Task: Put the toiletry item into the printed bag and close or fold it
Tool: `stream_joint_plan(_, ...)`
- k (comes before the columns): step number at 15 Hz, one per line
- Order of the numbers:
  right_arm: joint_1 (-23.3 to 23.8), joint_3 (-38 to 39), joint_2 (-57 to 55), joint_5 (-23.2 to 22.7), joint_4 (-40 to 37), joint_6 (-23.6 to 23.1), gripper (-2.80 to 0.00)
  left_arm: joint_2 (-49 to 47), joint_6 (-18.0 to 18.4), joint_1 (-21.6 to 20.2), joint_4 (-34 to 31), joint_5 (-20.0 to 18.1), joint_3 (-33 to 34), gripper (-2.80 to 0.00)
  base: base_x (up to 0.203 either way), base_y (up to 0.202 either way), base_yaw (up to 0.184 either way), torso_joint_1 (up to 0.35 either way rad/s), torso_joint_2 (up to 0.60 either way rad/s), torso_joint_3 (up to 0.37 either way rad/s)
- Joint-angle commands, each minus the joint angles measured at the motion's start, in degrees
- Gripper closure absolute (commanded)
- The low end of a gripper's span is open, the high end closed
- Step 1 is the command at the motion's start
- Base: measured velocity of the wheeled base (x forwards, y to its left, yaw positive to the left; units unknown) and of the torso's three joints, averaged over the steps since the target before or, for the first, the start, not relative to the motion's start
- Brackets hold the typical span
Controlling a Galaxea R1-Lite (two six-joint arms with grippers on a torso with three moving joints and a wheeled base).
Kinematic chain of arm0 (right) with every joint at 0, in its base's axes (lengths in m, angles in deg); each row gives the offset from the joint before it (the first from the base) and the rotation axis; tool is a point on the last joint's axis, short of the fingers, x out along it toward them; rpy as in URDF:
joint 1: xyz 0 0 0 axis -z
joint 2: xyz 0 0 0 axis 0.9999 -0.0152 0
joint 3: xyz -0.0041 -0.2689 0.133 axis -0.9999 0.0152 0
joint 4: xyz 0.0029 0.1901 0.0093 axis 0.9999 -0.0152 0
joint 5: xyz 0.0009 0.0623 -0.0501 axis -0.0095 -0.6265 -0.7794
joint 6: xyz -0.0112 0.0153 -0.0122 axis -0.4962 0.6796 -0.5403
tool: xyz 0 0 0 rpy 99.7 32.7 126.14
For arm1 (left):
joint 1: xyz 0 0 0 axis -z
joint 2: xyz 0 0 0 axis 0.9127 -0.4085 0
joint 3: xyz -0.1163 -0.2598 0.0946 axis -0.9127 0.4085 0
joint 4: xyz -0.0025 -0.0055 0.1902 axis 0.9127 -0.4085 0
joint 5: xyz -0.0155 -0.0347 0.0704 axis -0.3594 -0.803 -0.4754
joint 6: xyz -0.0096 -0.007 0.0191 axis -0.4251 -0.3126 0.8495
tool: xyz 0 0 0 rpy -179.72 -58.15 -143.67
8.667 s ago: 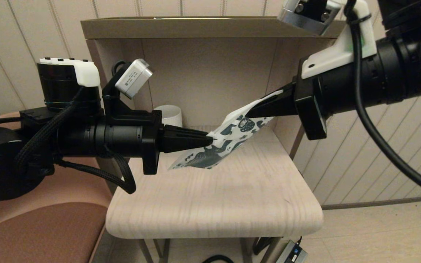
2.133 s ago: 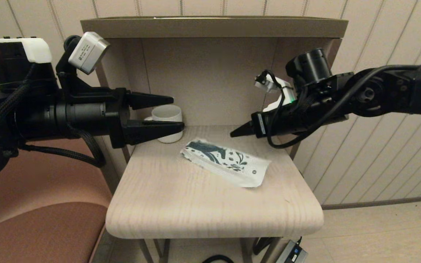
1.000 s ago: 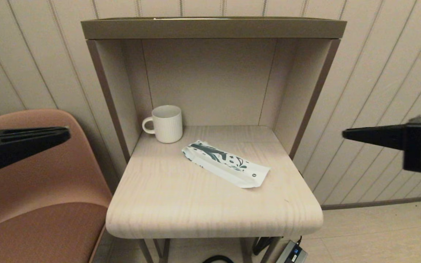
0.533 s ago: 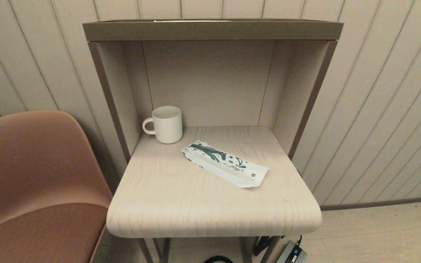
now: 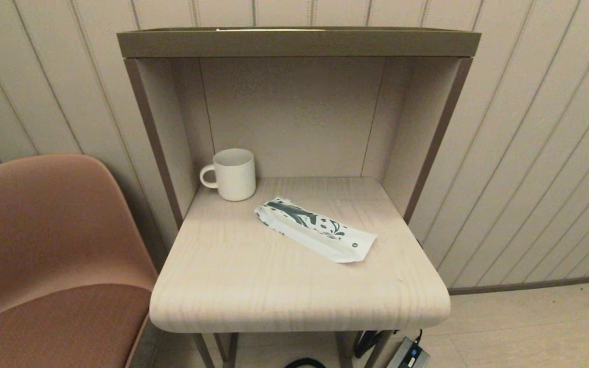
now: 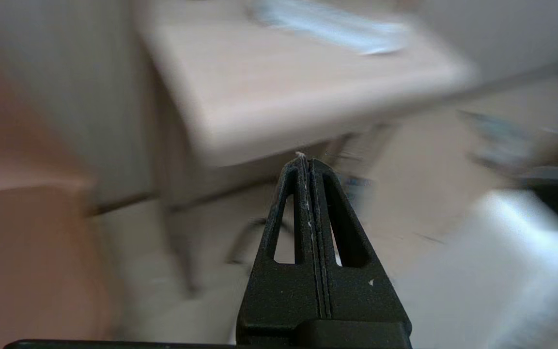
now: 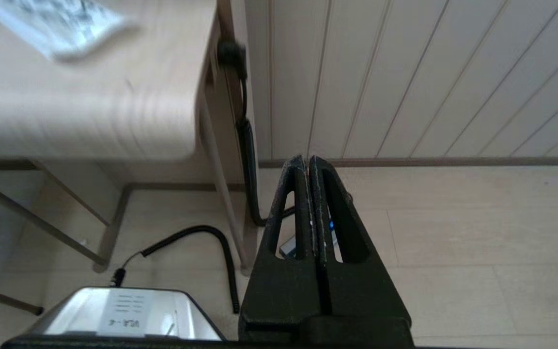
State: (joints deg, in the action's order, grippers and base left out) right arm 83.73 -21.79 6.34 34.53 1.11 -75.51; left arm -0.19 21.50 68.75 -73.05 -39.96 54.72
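The printed bag (image 5: 316, 230) lies flat and folded on the pale wooden table (image 5: 253, 286), slanting from the middle toward the right; it also shows in the left wrist view (image 6: 327, 26) and the right wrist view (image 7: 51, 22). The toiletry item is hidden from view. Neither arm appears in the head view. My left gripper (image 6: 304, 160) hangs shut and empty below and in front of the table's edge. My right gripper (image 7: 306, 159) is shut and empty, low beside the table's right side, over the floor.
A white ribbed mug (image 5: 233, 174) stands at the back left of the table, inside the brown shelf frame (image 5: 294, 43). A brown chair (image 5: 44, 245) is at the left. Cables (image 7: 221, 252) and a power adapter (image 5: 408, 352) lie on the floor under the table.
Both arms have drawn back out of the head view and lowered; a second ago their shut tips still showed at the left and right edges. The bag has stayed put.
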Motion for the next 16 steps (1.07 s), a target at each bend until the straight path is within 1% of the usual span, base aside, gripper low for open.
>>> stream_joint_plan(1,0.05,11.44,3.69,0.5,9.93,-0.19,0.0,6.22,1.31,-0.96,4.4,8.64,7.82,0.0,0.0,0.0,0.0,0.0,0.0,0.0)
stream_joint_plan(2,0.08,15.77,4.02,0.58,15.65,-0.34,0.0,8.88,3.14,-1.71,6.23,11.88,10.79,0.0,0.0,0.0,0.0,0.0,0.0,0.0)
stream_joint_plan(4,0.1,23.44,4.32,0.3,24.92,-0.92,0.0,14.64,6.34,-2.3,7.54,17.39,15.7,0.0,0.0,0.0,0.0,0.0,0.0,0.0)
stream_joint_plan(5,0.11,26.35,4.39,0.21,27.91,-1.21,0.0,16.94,7.32,-2.41,7.81,19.82,17.82,0.0,0.0,0.0,0.0,0.0,0.0,0.0)
stream_joint_plan(6,0.12,27.54,4.45,0.15,32.38,-1.81,0.0,18.28,8.0,-2.47,8.02,22.31,20.23,0.0,0.0,0.0,0.0,0.0,0.0,0.0)
stream_joint_plan(7,0.11,27.54,4.43,0.17,33.45,-1.84,0.0,18.46,8.21,-2.5,8.32,23.8,22.39,0.0,0.0,0.0,0.0,0.0,0.0,0.0)
stream_joint_plan(8,0.03,27.54,4.42,-0.04,32.96,-2.12,0.0,18.54,8.19,-2.51,9.46,24.98,24.62,0.0,0.0,0.0,0.0,0.0,0.0,0.0)
stream_joint_plan(9,-0.06,27.54,4.42,-1.08,32.63,-2.27,0.0,18.56,8.32,-2.51,10.89,25.41,26.46,0.0,0.0,0.0,0.0,0.0,0.0,0.0)
stream_joint_plan(11,-0.22,27.54,4.34,-5.31,31.89,-3.37,0.0,18.51,8.28,-2.54,15.1,25.18,29.09,0.0,0.0,0.0,0.0,0.0,0.0,0.0)
stream_joint_plan(12,-0.22,27.54,4.5,-5.84,31.53,-3.95,0.0,18.57,8.19,-2.55,15.6,25.11,29.46,0.0,0.0,0.0,0.0,0.0,0.0,0.0)
stream_joint_plan(14,-0.74,27.54,4.59,-5.89,34.04,-4.14,0.0,18.57,8.3,-2.59,15.64,25.19,29.46,0.0,0.0,0.0,0.0,0.0,0.0,0.0)
stream_joint_plan(15,-0.77,27.54,4.58,-6.41,33.93,-4.38,0.0,18.57,8.35,-2.51,15.64,24.92,29.46,0.0,0.0,0.0,0.0,0.0,0.0,0.0)
stream_joint_plan(16,-1.2,27.54,4.61,-8.82,32.85,-5.32,0.0,18.57,8.49,-2.56,15.64,24.27,29.46,0.0,0.0,0.0,0.0,0.0,0.0,0.0)
